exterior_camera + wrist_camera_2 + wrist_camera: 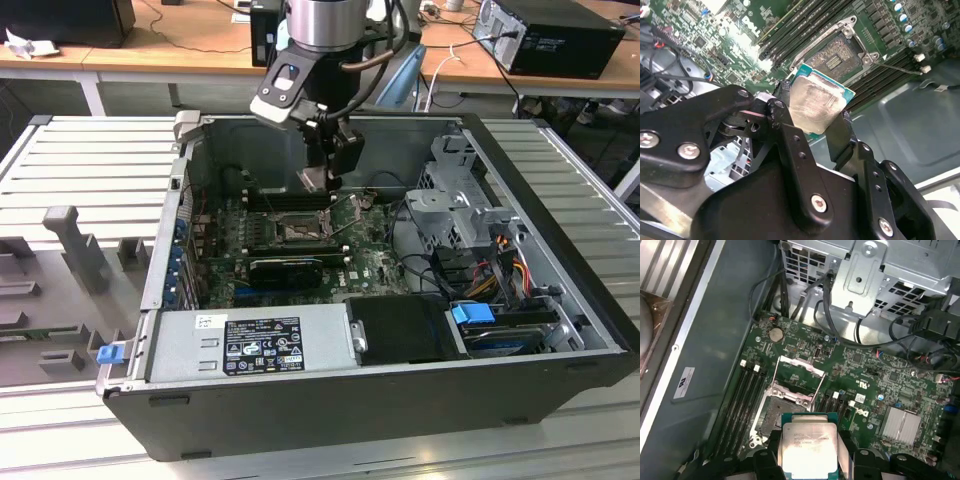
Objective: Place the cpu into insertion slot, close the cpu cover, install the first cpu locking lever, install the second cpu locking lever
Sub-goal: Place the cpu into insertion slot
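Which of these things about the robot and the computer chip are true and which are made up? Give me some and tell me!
1. The tool is holding the cpu between its fingers. True.
2. The cpu is lying inside the insertion slot. False: the slot is empty, and the chip is held in the air above the green board.
3. The cpu cover is shut over the slot. False: the metal frame stands flipped open, so the slot is bare.
4. The computer case lies on its side with its side panel off, so you can see inside. True.
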`<state>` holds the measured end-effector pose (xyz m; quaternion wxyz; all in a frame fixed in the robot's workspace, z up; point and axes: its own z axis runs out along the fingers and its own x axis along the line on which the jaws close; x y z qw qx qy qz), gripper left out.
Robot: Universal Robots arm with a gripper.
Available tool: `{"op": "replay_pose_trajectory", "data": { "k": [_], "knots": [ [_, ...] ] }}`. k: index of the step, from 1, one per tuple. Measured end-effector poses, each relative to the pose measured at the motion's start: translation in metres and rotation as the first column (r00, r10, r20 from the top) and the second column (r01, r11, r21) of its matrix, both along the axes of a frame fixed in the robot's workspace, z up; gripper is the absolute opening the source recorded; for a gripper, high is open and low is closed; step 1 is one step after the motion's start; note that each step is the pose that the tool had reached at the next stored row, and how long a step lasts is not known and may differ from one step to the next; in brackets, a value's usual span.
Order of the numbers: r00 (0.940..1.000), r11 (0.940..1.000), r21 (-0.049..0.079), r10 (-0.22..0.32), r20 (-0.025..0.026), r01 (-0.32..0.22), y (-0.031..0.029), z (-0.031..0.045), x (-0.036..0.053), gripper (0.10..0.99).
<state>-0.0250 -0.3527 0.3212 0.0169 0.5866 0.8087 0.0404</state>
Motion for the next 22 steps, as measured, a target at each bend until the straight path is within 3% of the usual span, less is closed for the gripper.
{"op": "replay_pose_trajectory", "data": {
  "k": [5, 7, 10, 13, 16, 18, 22],
  "knots": [
    [0.9961, 0.9961, -0.001, -0.089, -0.0001, 0.089, 0.0000, -0.0054, 0.0000, 0.529],
    [0.9921, 0.9921, -0.001, -0.125, -0.0001, 0.125, 0.0000, -0.0072, 0.0000, 0.529],
    [0.9816, 0.9816, -0.002, -0.191, 0.0000, 0.191, 0.0000, -0.0109, 0.0000, 0.529],
    [0.9671, 0.9671, -0.002, -0.254, 0.0001, 0.254, 0.0000, -0.0144, 0.0000, 0.529],
    [0.9479, 0.9479, -0.002, -0.319, 0.0000, 0.319, 0.0000, -0.0174, 0.0000, 0.529],
    [0.9297, 0.9297, -0.002, -0.368, 0.0000, 0.368, 0.0000, -0.0188, 0.0000, 0.529],
    [0.9095, 0.9095, -0.002, -0.416, 0.0001, 0.416, 0.0000, -0.0212, 0.0000, 0.529]
  ]
}}
